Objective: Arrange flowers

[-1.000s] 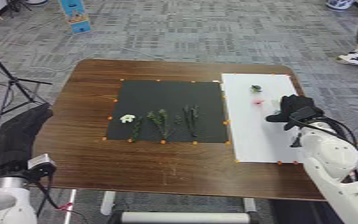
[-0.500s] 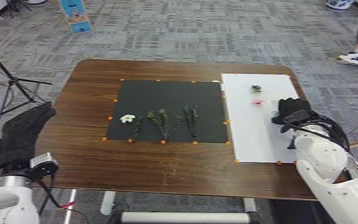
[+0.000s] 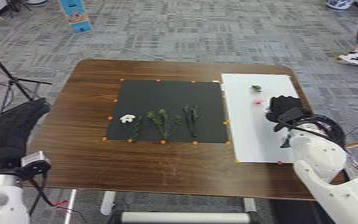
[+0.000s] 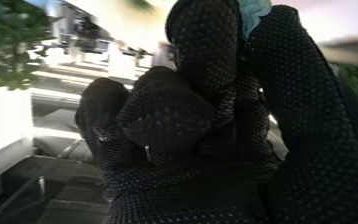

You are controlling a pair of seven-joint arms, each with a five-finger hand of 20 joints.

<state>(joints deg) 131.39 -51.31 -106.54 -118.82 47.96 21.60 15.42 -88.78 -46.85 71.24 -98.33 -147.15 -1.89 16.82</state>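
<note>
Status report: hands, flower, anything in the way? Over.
Right hand pinching blue flower. Left hand open, empty. Pink flower close beside right hand, could get bumped.

In the head view, we are losing part of the white sheet behind the right hand, and we are finding the pink flower too small for making out petals. In the right wrist view, the picture's edge is cutting off a pale blue thing, and we are seeing the room as a blur.
</note>
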